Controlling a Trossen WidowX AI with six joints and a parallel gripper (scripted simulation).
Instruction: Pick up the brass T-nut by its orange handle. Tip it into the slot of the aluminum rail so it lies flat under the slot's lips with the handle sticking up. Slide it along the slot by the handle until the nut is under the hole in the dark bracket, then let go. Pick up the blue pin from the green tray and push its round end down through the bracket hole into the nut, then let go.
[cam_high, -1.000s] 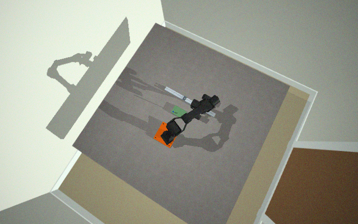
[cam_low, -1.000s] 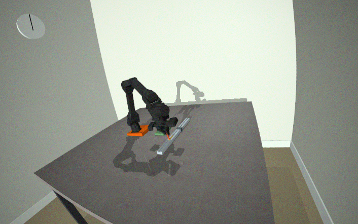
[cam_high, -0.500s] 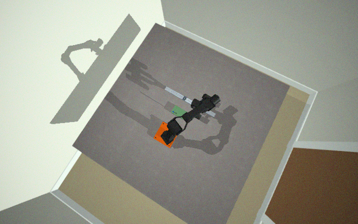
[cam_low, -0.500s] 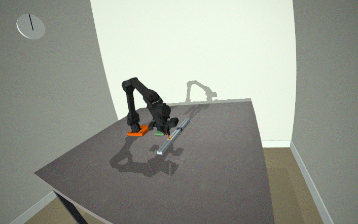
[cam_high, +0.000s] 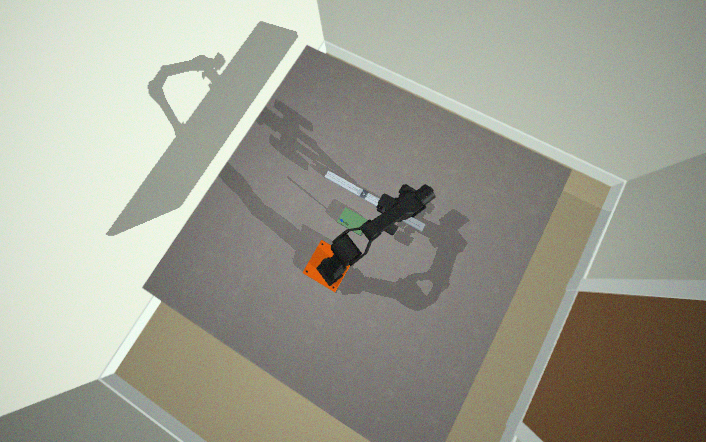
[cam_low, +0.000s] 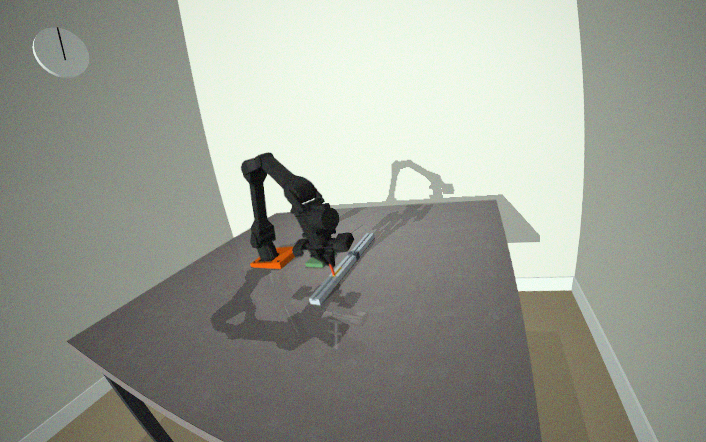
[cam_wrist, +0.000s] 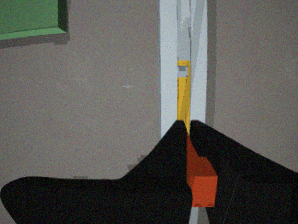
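Note:
My gripper (cam_low: 331, 264) (cam_wrist: 185, 127) is shut on the orange handle (cam_low: 332, 270) (cam_wrist: 204, 189) of the T-nut, low over the rail. The brass nut (cam_low: 334, 273) (cam_wrist: 183, 97) lies lengthwise along the slot line; how deep it sits under the lips cannot be told. The aluminum rail (cam_high: 338, 180) (cam_low: 324, 293) (cam_wrist: 168, 75) lies on the table. The dark bracket (cam_high: 364, 193) (cam_low: 355, 254) straddles the rail, away from the gripper; its hole is too small to make out. The blue pin (cam_high: 341, 220) lies in the green tray (cam_high: 352, 216) (cam_low: 314, 264) (cam_wrist: 30, 15).
The arm's orange base plate (cam_high: 312, 264) (cam_low: 276, 261) is on the table (cam_high: 468, 171) (cam_low: 416, 333), beside the tray. The tray lies between the base and the rail. The arm covers part of the rail in the top view.

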